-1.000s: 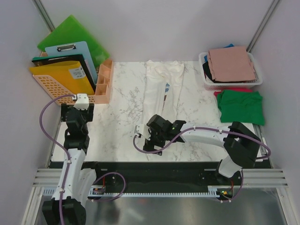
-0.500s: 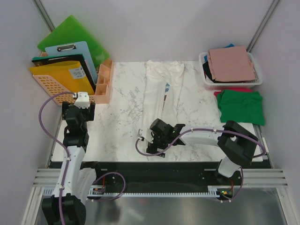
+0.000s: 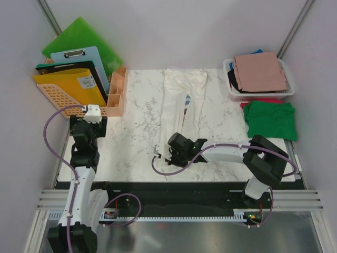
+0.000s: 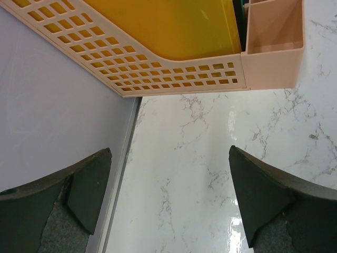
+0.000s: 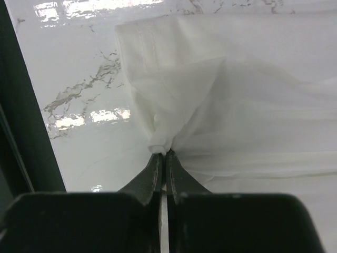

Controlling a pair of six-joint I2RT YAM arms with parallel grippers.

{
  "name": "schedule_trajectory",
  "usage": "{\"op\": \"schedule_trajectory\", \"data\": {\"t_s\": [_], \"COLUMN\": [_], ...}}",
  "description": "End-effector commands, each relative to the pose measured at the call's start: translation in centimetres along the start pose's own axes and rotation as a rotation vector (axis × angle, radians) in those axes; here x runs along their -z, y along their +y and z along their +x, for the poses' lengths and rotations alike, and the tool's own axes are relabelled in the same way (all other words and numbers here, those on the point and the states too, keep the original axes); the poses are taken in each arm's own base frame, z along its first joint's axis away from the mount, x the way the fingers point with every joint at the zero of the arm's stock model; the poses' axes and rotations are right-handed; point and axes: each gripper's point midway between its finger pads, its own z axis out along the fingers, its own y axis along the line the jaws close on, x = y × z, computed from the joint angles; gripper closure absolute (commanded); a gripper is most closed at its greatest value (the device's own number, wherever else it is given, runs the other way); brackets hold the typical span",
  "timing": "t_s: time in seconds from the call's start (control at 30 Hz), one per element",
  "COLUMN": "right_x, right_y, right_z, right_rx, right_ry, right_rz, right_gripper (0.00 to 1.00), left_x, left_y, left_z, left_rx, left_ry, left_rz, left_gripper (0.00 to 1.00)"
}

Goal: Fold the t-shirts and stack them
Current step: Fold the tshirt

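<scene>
A cream-white t-shirt, folded into a long strip, lies down the middle of the marble table. My right gripper is at its near end and shut on a bunched pinch of the hem. The right wrist view shows that cloth gathered at the closed tips of the right gripper. A green t-shirt lies folded at the right over a red one. A dusty-pink t-shirt tops the pile in the basket. My left gripper hangs open over bare marble at the far left, holding nothing.
A white mesh basket stands at the back right. A peach file rack with a yellow folder, clipboards and green boards fills the back left, a pen holder beside it. The rack sits just ahead of my left fingers.
The right gripper has settled onto the shirt's near hem and closed on it, bunching the cloth. The left arm has barely moved.
</scene>
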Motion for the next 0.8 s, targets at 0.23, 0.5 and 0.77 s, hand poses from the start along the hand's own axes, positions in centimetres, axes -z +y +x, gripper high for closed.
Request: {"op": "schedule_trajectory", "data": {"t_s": [0.23, 0.5, 0.77], "right_x": [5.4, 5.8, 8.0], "right_y": [7.8, 10.2, 7.6], "right_z": [-0.9, -1.4, -4.4], "right_rx": [0.072, 0.208, 0.29], "right_ry": [0.117, 0.076, 0.01], "right_rz": [-0.447, -0.422, -0.3], "right_gripper": [1.0, 1.0, 1.0], "left_x": [-0.9, -1.3, -1.4], "left_y": [-0.3, -0.6, -0.9], "left_z": [-0.7, 0.2, 0.9], "left_rx": [0.016, 0.015, -0.008], "left_ry": [-0.02, 0.004, 0.016], "left_rz": [0.012, 0.013, 0.023], "left_gripper": [0.0, 0.0, 0.0]}}
